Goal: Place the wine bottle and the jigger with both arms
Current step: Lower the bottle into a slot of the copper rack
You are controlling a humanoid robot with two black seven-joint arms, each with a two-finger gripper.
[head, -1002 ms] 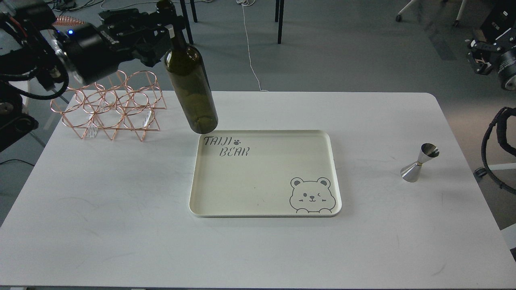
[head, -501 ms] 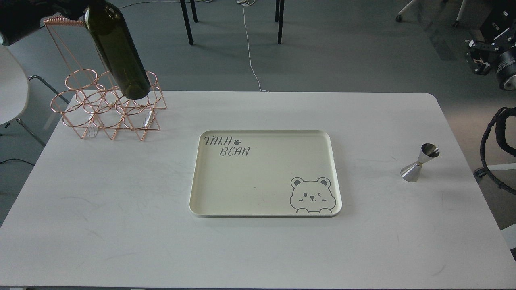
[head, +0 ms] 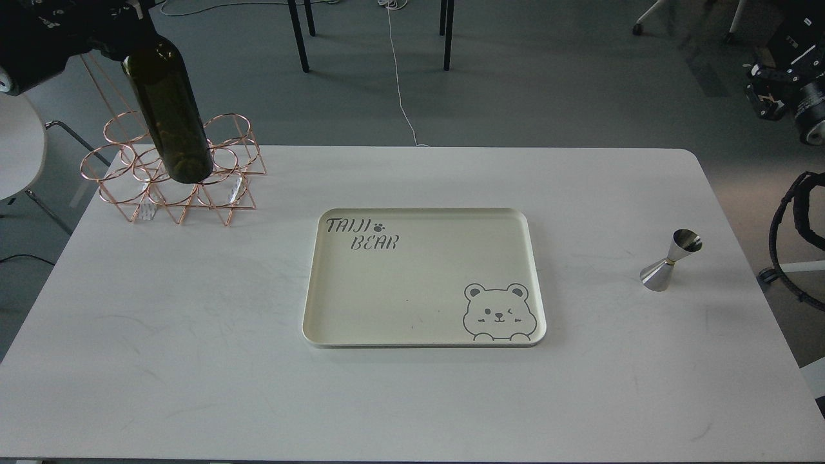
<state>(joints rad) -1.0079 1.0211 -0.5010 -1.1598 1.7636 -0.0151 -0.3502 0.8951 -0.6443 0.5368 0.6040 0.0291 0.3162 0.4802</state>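
Observation:
The wine bottle [head: 169, 109], dark olive-green, hangs a little tilted in the air above the copper wire rack [head: 177, 177] at the table's far left. Its neck is hidden in my left gripper [head: 126, 22], a dark mass at the top left edge that is shut on it. The silver jigger [head: 670, 261] stands upright on the white table at the right, with nothing touching it. My right arm [head: 789, 87] stays at the far right edge, off the table and well above the jigger. Its fingers cannot be told apart.
A cream tray [head: 309, 309] with a bear drawing and "TAIJI BEAR" lettering lies at the table's middle with nothing in it. A black cable loop [head: 789, 219] hangs at the right edge. Chair legs [head: 300, 32] and cords lie on the floor beyond the table.
My left arm has carried the bottle from over the tray's far left corner leftward to above the copper rack, then a little lower and more upright. The jigger and right arm have not moved.

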